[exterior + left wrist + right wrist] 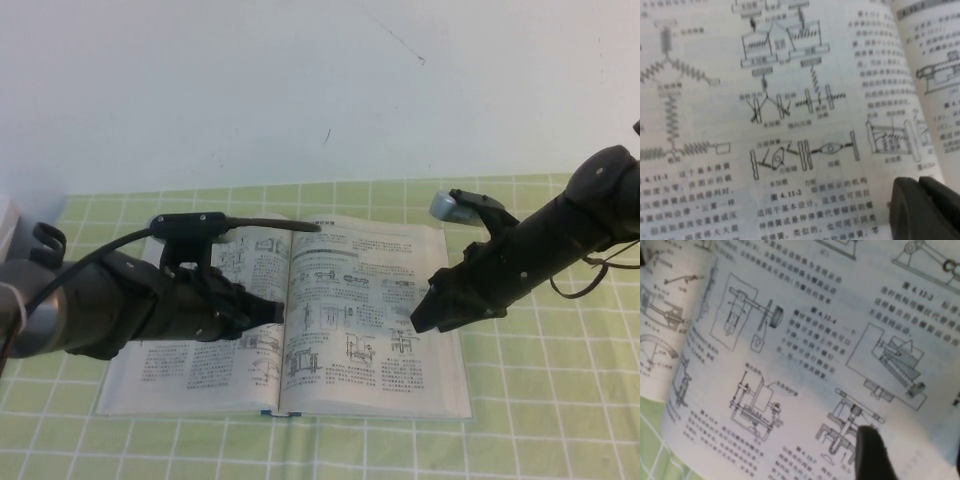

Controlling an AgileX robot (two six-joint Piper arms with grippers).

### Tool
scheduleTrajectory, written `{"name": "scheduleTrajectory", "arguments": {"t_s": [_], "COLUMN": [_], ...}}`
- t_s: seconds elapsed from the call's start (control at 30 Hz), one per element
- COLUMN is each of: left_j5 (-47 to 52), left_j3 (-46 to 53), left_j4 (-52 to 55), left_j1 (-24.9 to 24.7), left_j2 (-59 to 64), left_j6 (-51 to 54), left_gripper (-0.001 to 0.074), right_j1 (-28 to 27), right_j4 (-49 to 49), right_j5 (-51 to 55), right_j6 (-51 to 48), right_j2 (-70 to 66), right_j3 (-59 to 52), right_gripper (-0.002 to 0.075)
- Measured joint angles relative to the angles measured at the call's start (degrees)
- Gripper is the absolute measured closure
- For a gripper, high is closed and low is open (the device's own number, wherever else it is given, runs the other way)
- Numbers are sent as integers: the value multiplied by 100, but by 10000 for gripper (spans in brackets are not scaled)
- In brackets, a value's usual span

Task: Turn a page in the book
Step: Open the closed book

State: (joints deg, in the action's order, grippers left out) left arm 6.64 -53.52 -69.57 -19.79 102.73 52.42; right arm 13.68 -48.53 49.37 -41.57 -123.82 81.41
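The book lies open and flat on the green checked cloth, with white pages of text and line drawings. My left gripper hovers over the left-hand page near the spine. In the left wrist view its fingers are pressed together just above that page, holding nothing. My right gripper is over the outer part of the right-hand page. In the right wrist view one dark finger sits close to the page and the other is at the frame edge, so it is open and empty.
The green checked cloth covers the table around the book. A plain white wall stands behind. The left arm's cable and camera mount lie over the book's far left corner.
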Motion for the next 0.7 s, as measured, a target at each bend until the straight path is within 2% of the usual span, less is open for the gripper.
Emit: {"name": "scheduleTrajectory", "arguments": {"t_s": [0.23,0.53,0.7], "left_j5": [70,119,132], "left_j3": [-31,-43,-43], "left_j4": [-33,-55,-68], "left_j1": [3,3,3], "left_j2": [227,250,250], "left_j6": [10,24,24], "left_gripper": [737,737,737], "right_j1": [23,23,34], "right_j4": [-435,-2059,-2565], "right_j5": [-21,66,112], "right_j6": [28,-677,-1097], "right_j2": [-94,-503,-576], "right_j3": [20,20,20], "right_gripper": [370,371,370]}}
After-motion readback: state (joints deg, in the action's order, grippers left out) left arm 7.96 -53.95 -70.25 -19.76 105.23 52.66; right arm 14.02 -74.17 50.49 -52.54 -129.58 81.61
